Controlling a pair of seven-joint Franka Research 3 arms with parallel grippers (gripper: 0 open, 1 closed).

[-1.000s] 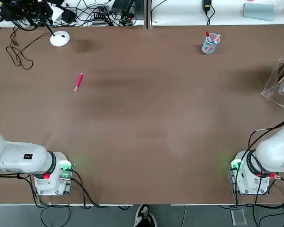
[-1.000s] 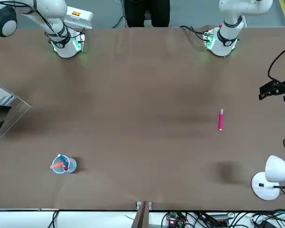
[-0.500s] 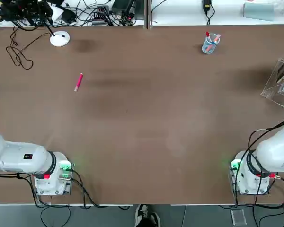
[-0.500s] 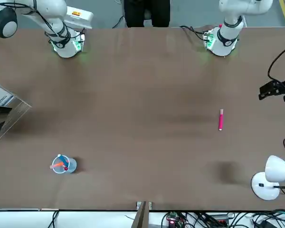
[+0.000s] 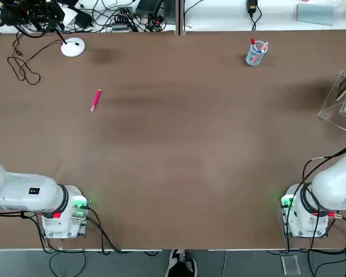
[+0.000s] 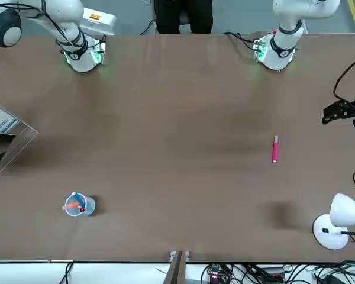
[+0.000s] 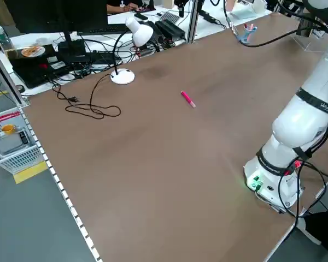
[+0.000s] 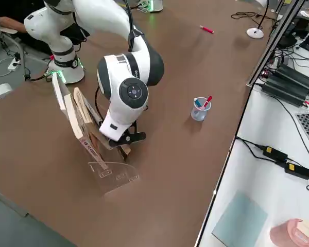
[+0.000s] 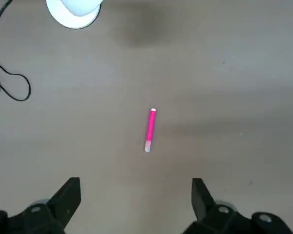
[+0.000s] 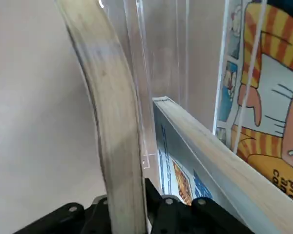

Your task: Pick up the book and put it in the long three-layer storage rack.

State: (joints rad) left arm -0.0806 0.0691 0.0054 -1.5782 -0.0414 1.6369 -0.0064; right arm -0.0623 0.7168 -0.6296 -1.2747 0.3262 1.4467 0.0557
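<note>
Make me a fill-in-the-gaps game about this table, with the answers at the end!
1. The marker lying alone on the table is coloured ____.
2. The clear cup holds some ____.
3. The right gripper is at the clear rack, and in the right wrist view a ____ sits between its fingers.
4. The left gripper hangs over the marker with its fingers ____.

Answers: pink; pens; book; open

Right gripper [image 8: 124, 138] low, seemingly pinched; left gripper [image 9: 136, 195] raised, fingers [image 9: 68, 195] spread.
</note>
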